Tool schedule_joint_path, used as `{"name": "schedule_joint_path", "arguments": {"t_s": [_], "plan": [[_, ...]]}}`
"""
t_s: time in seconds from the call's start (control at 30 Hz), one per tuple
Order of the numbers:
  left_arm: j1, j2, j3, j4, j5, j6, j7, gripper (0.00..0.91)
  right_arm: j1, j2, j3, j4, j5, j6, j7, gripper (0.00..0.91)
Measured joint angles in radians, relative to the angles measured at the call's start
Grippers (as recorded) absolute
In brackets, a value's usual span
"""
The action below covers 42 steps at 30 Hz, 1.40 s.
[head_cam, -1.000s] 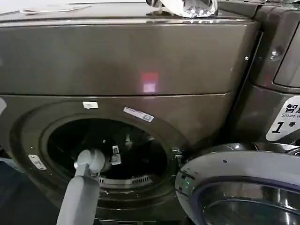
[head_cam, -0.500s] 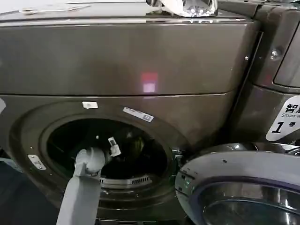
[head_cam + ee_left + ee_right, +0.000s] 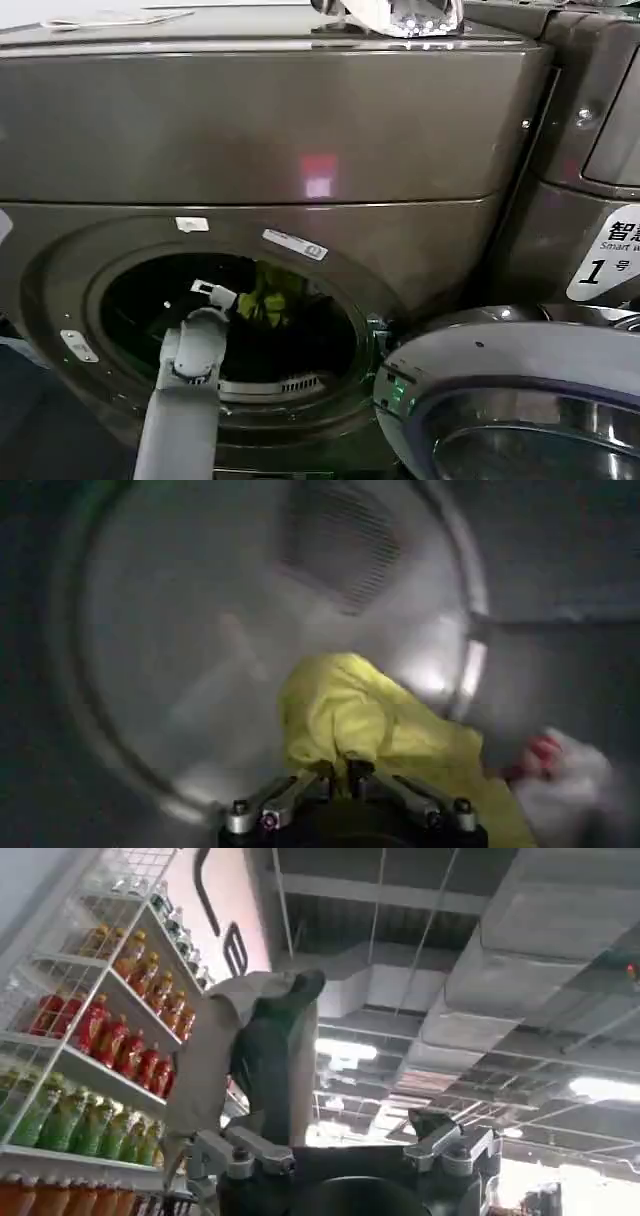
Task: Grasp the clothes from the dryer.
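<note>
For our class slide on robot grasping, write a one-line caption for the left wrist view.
Inside the dryer drum, the left gripper pinches the yellow-green cloth, with the white-and-red cloth lying beside it.

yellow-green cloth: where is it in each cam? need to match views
Head view: the yellow-green cloth hangs inside the dryer porthole, beside the left gripper.
Left wrist view: the same cloth sits low in the middle, pinched in the left gripper, with the drum behind it.
Right wrist view: not in it; the right gripper points at the ceiling and drink shelves.
Shared landmark: the left gripper on the cloth.
</note>
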Motion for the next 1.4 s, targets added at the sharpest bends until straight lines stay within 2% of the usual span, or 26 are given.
{"name": "schedule_joint_path", "arguments": {"t_s": [0.3,0.53,1.4], "plan": [[0.029,-0.048,0.0,-0.056,-0.241,0.05,-0.279,0.0,0.001,0.002,-0.006,0.008,0.009,0.0,-0.002,0.907],[0.047,-0.062,0.0,-0.075,-0.35,0.072,-0.411,0.0,0.001,0.006,-0.006,0.02,0.011,-0.008,0.001,0.907],[0.059,-0.062,0.004,-0.09,-0.449,0.105,-0.533,0.0,0.007,0.009,-0.017,0.027,0.04,-0.006,0.002,0.907]]}}
